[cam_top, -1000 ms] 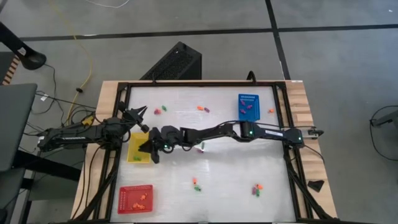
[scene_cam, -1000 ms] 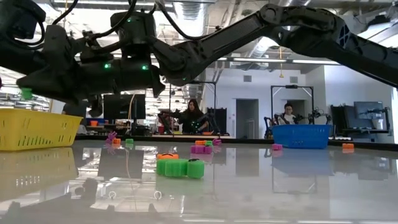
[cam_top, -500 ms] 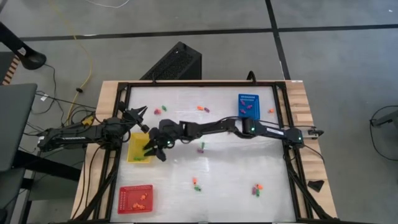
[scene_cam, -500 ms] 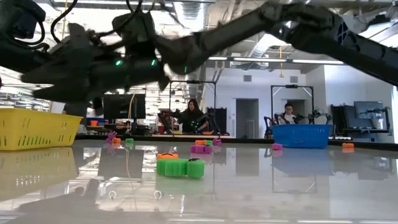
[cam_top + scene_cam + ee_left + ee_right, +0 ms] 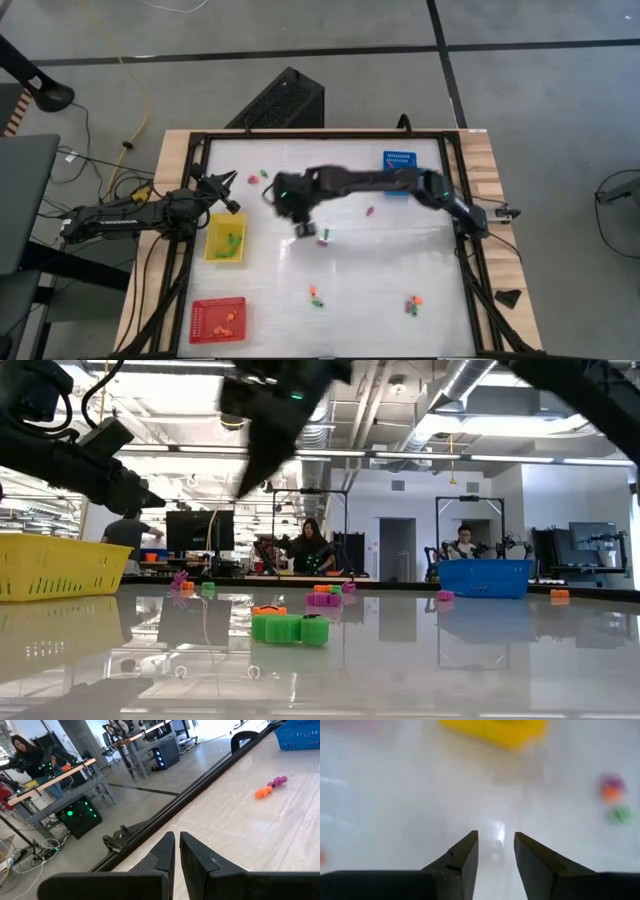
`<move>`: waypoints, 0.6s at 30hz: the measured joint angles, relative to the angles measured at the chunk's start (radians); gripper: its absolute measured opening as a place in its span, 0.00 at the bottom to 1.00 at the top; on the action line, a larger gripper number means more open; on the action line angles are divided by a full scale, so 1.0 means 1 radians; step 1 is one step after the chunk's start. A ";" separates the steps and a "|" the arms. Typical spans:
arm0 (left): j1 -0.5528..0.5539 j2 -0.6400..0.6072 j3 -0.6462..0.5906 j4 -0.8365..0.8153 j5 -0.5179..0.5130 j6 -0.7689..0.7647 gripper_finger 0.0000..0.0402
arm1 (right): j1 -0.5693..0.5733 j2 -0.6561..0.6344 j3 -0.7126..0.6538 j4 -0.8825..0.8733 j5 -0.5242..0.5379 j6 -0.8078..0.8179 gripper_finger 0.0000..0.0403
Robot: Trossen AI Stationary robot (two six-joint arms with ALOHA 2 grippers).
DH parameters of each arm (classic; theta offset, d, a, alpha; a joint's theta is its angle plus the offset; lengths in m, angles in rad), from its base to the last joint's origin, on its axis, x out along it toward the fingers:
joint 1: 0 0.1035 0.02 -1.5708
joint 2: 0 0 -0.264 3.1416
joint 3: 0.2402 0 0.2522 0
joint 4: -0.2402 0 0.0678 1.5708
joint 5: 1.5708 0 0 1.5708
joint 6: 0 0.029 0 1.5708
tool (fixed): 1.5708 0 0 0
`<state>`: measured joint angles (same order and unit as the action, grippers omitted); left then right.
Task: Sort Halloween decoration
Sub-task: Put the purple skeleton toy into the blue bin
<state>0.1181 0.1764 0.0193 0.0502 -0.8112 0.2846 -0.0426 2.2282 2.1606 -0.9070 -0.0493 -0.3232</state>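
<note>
The Halloween decoration lies scattered over the white table as small pieces: a green one [image 5: 288,628], a purple one [image 5: 322,599], a purple-and-green one [image 5: 325,236] and a pink one [image 5: 368,211]. My right gripper [image 5: 306,229] hangs over the table's middle, pointing down at a slant. It is open [image 5: 496,842] with nothing between its fingers. My left gripper [image 5: 222,184] waits shut [image 5: 177,845] at the table's left edge, beyond the yellow tray [image 5: 226,238], which holds green pieces.
A red tray [image 5: 218,320] with orange pieces stands at the near left. A blue tray [image 5: 400,163] stands at the far right, partly under my right arm. More pieces lie near the front [image 5: 315,295] [image 5: 412,303] and far left [image 5: 263,173]. A black frame borders the table.
My right gripper has left the place over the yellow tray. It has swung up and toward the table's right, out over the middle, and has tipped from nearly level to pointing down at a slant.
</note>
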 joint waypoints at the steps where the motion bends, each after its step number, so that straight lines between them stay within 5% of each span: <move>1: 0.000 0.000 0.000 0.000 0.001 0.000 0.04 | -0.020 -0.044 -0.055 -0.018 0.001 0.001 0.37; 5: 0.000 0.000 0.000 0.000 0.001 0.000 0.04 | -0.134 -0.290 -0.404 0.111 -0.002 0.057 0.32; 11: 0.000 0.000 0.000 0.000 0.003 0.000 0.04 | -0.310 -0.531 -0.963 0.700 -0.049 0.284 0.30; 14: 0.000 0.000 0.000 0.000 0.003 0.000 0.04 | -0.366 -0.542 -1.107 0.897 -0.145 0.344 0.32; 18: 0.000 0.000 0.000 0.000 0.003 0.000 0.04 | -0.412 -0.486 -1.139 0.954 -0.127 0.384 0.38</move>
<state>0.1184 0.1767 0.0193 0.0502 -0.8085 0.2848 -0.4543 1.7417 1.0214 0.0469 -0.1762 0.0605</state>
